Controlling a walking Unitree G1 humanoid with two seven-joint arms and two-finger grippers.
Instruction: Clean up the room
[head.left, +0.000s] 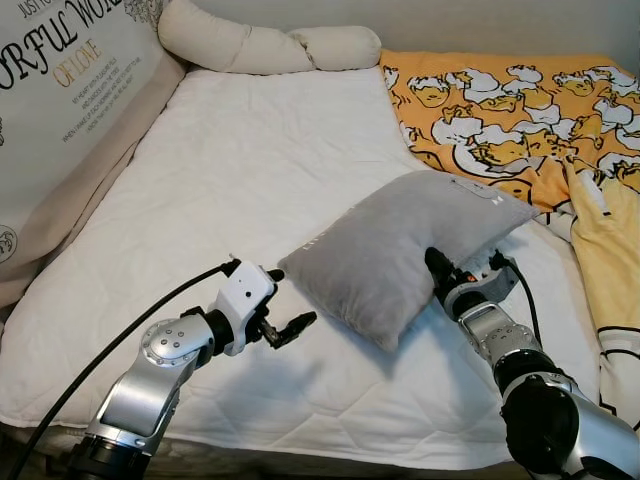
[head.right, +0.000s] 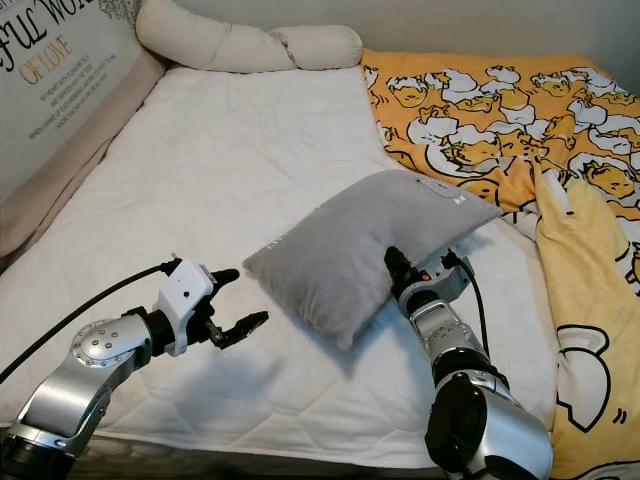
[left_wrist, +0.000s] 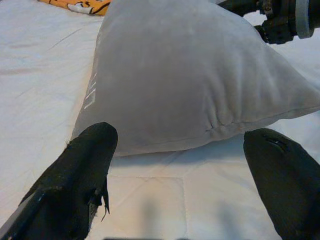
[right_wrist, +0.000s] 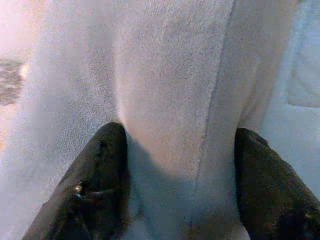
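Observation:
A grey pillow (head.left: 405, 245) lies tilted on the white mattress (head.left: 250, 160), its right side raised. My right gripper (head.left: 437, 268) reaches in from the near right and is open around the pillow's near edge; in the right wrist view a fold of the pillow (right_wrist: 170, 100) sits between the two black fingers (right_wrist: 100, 170). My left gripper (head.left: 290, 300) hovers open above the mattress, a little short of the pillow's left corner. In the left wrist view its fingertips (left_wrist: 85, 165) frame the pillow's lower edge (left_wrist: 200, 90) without touching it.
An orange blanket with a duck print (head.left: 520, 110) covers the bed's right side and hangs over its edge. A cream bolster (head.left: 260, 45) lies at the head. A large printed cushion (head.left: 70, 90) leans along the left. The mattress's front edge (head.left: 300, 435) is close to me.

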